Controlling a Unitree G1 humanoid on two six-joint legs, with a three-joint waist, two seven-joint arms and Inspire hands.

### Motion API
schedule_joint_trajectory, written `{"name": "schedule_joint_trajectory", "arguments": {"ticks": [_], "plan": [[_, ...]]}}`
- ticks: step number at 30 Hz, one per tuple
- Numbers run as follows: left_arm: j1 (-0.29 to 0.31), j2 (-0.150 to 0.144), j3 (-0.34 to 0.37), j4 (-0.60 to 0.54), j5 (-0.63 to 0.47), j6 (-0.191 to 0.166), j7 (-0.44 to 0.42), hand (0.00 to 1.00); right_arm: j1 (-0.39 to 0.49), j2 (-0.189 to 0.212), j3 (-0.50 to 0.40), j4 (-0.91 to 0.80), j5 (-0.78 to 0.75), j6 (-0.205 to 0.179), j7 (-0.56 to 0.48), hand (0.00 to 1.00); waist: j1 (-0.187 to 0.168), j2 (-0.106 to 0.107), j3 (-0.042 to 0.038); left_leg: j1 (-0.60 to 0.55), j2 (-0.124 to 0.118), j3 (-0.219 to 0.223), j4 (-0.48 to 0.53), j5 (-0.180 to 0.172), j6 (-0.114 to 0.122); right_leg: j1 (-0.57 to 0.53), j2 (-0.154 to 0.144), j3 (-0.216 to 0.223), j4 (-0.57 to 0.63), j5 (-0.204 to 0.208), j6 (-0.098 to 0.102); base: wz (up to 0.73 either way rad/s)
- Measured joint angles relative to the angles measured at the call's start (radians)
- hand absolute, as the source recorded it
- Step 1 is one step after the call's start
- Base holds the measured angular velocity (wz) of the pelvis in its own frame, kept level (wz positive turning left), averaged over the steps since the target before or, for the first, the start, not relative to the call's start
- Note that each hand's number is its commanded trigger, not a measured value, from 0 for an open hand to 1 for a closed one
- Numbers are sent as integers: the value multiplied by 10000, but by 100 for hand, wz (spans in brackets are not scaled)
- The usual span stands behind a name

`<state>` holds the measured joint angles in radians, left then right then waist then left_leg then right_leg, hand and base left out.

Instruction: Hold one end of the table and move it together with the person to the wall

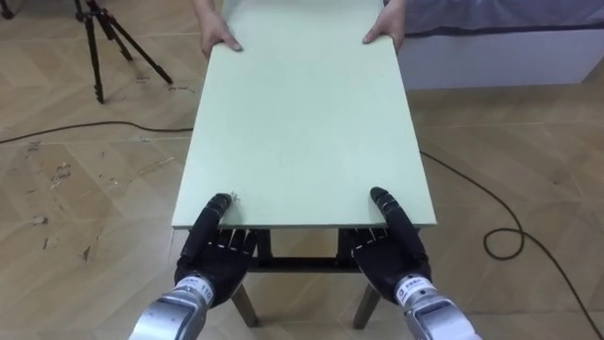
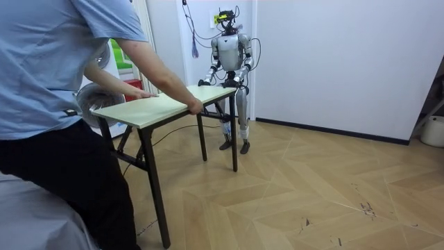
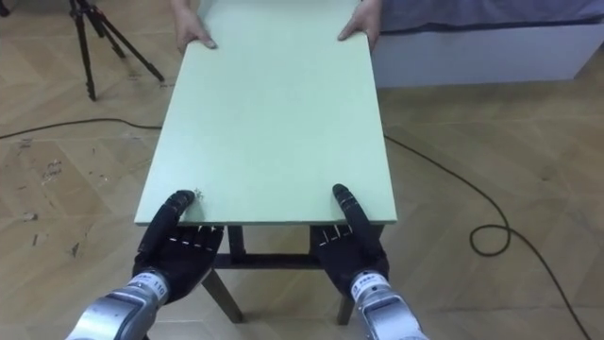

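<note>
A pale green table stretches away from me over a wooden floor. My left hand and right hand hold its near edge at the two corners. Each thumb lies on top of the board and the fingers reach underneath. Farther along the table a person's hands grip the two long sides. In the room view the person stands at the near end of the table, and I stand upright at the far end by a white wall.
A black tripod stands at the far left. A dark cable loops over the floor on the right. A low white bed base lies behind the person. A white bin sits by the wall.
</note>
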<state>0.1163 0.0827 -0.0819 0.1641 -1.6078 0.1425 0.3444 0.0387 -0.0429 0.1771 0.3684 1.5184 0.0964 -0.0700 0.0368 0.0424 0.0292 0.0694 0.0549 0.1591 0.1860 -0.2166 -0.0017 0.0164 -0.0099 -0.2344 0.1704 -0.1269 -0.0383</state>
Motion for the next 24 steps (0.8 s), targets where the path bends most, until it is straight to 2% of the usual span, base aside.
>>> {"name": "schedule_joint_trajectory", "arguments": {"ticks": [3,6,13,18,24], "plan": [[-21,-3,1,-5,34,-42,-54,100,1,-8,9,-118,22,-3,-6,100,30,36,-24,84,-5,17,-5,0,0,46,4,108,17,0,0,-7],[-33,-6,2,-85,125,-28,-149,100,130,-46,85,-474,22,-116,-80,100,97,126,-83,114,-11,13,-40,0,0,67,4,114,24,2,3,-1],[-33,-173,2,-146,1021,-19,-750,100,315,-94,90,-1022,39,-270,-158,100,271,249,-165,105,-29,60,26,37,29,6,-15,178,152,1,-2,-1],[-24,-249,3,-144,1637,-24,-1072,100,314,-214,264,-1226,77,-468,-156,100,376,255,-172,114,-41,62,12,43,34,8,-17,188,152,1,-1,0],[230,-523,-11,-153,2292,0,-1394,100,336,-325,415,-1263,82,-684,-156,100,482,241,-169,113,-35,57,-20,43,34,3,-16,139,144,0,0,0]]}}
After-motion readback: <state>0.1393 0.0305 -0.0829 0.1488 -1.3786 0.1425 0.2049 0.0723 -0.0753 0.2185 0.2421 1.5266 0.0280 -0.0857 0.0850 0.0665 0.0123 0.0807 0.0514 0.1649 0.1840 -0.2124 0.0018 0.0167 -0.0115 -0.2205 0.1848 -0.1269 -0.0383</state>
